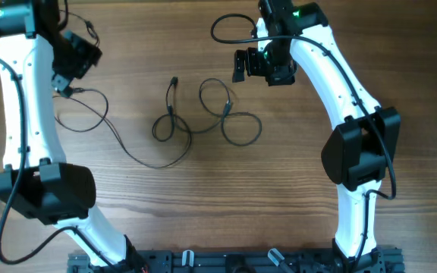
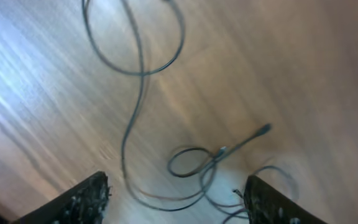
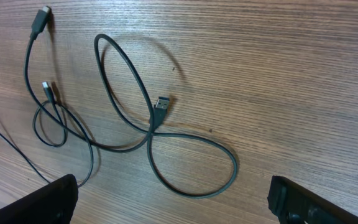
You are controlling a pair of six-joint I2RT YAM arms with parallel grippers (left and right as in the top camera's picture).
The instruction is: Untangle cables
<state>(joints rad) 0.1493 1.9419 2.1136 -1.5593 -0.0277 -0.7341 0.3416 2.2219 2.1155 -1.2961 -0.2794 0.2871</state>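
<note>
wooden table [image 2: 291, 62], cables [image 2: 143, 73] blurry, edge-cropped

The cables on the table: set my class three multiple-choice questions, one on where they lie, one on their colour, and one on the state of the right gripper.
1. Where do the cables lie?
A. In the middle of the table
B. Hanging from a gripper
C. Piled at the right edge

2. What colour are the cables?
A. White
B. Red
C. Black

3. How is the right gripper?
A. Shut on a cable
B. Open, holding nothing
C. Shut and empty

Answers:
1 A: the overhead view shows them loose on the wood at the centre.
2 C: every strand looks black against the pale wood.
3 B: the right wrist view shows it spread wide, with the cables lying untouched on the wood beyond it.
</note>
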